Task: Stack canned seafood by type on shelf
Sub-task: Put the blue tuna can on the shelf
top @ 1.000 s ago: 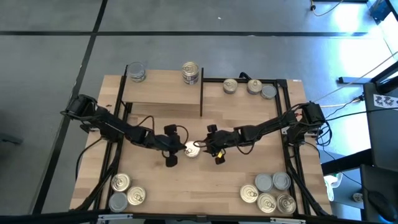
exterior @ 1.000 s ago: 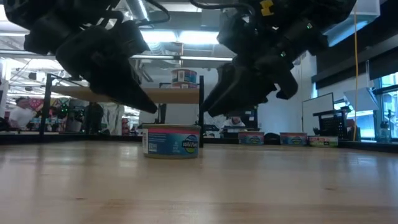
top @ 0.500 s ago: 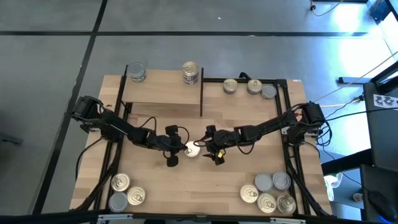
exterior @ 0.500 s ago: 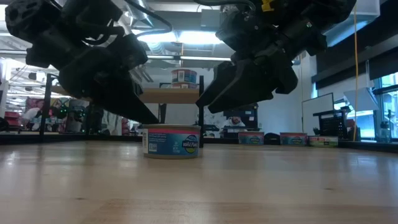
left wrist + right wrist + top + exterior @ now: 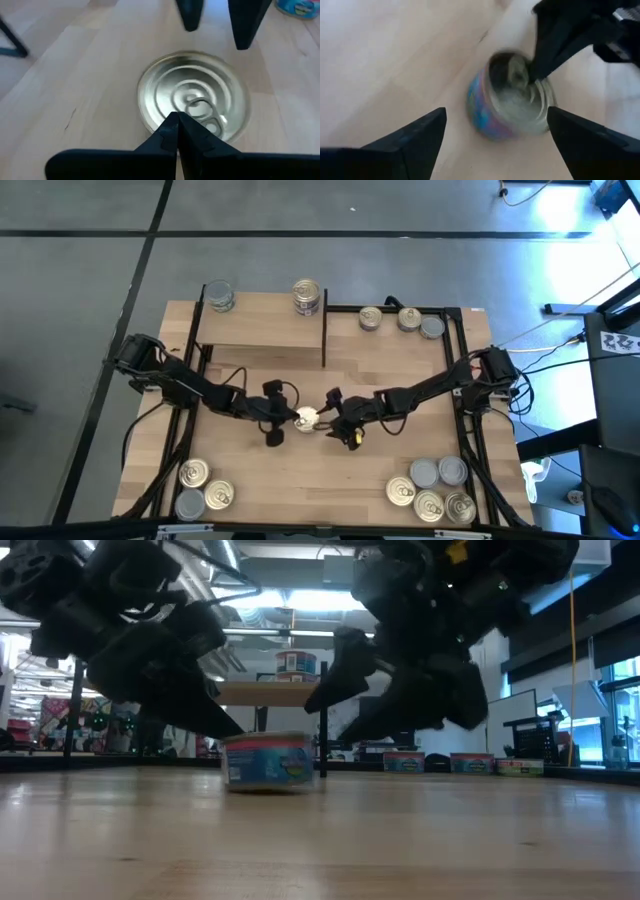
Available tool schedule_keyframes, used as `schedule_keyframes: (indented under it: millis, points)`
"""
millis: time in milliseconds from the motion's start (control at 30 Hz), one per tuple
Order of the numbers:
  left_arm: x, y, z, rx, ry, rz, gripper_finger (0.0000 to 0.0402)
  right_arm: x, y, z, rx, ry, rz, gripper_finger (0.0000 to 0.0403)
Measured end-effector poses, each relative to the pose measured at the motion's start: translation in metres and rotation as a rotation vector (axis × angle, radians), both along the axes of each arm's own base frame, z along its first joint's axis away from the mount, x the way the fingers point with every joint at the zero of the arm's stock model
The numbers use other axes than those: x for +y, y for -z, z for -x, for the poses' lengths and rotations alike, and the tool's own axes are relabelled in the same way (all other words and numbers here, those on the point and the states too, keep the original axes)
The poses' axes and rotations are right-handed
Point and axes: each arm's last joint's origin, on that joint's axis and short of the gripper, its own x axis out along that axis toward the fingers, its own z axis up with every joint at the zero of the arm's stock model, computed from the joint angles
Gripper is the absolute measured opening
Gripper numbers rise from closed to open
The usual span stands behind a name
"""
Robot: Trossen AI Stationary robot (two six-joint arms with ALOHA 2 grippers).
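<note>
Tins sit in three loose groups round the wooden surface (image 5: pixel 300 470), with one more alone in the middle. At the near edge, three tins (image 5: pixel 203 488) cluster at the left corner and five tins (image 5: pixel 432 486) at the right corner, a mix of gold and silver tops.

In the middle stands the lone tin (image 5: pixel 306 418), upright, with a blue label and a pull-tab top. Both hands meet over it. The left hand (image 5: pixel 176 131) has its fingers pressed together, and their tip rests at the tin's rim, over the pull-tab. The right hand (image 5: pixel 495 145) faces it from the other side with its fingers (image 5: pixel 415 140) spread wide, one to either flank of the tin and apart from its wall. From the low camera the tin (image 5: pixel 268 760) looks slightly tilted on the surface, with the two dark hands hanging over it from either side.

Farther back is the shelf (image 5: pixel 262 330), a light wood board on a black frame. It carries a silver-topped tin (image 5: pixel 219 296) at its far left corner and a stack (image 5: pixel 308 297) at its far right corner. To the right of the shelf, along the surface's far edge, three more tins (image 5: pixel 401 321) stand in a row.
</note>
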Motion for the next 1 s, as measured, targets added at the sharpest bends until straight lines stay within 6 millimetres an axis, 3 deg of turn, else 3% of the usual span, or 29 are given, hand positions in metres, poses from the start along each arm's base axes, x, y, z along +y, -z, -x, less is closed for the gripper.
schedule_keyframes:
  millis: [167, 500, 633, 1000]
  points:
    - [0.008, 0.007, 0.012, -0.057, -0.049, 0.047, 0.0002, 0.011, 0.012, -0.005, -0.037, -0.023, 0.184, 0.0347]
    - [0.011, 0.009, 0.015, -0.063, -0.068, 0.065, 0.0003, 0.010, 0.026, -0.025, -0.036, 0.013, 0.429, 0.0347]
    - [0.011, 0.009, 0.015, -0.062, -0.067, 0.065, 0.0002, 0.010, 0.038, -0.026, -0.008, -0.019, 0.490, 0.0347]
    - [0.011, 0.008, 0.015, -0.079, -0.056, 0.055, 0.0004, 0.007, 0.044, -0.034, -0.072, -0.006, 0.580, 0.0347]
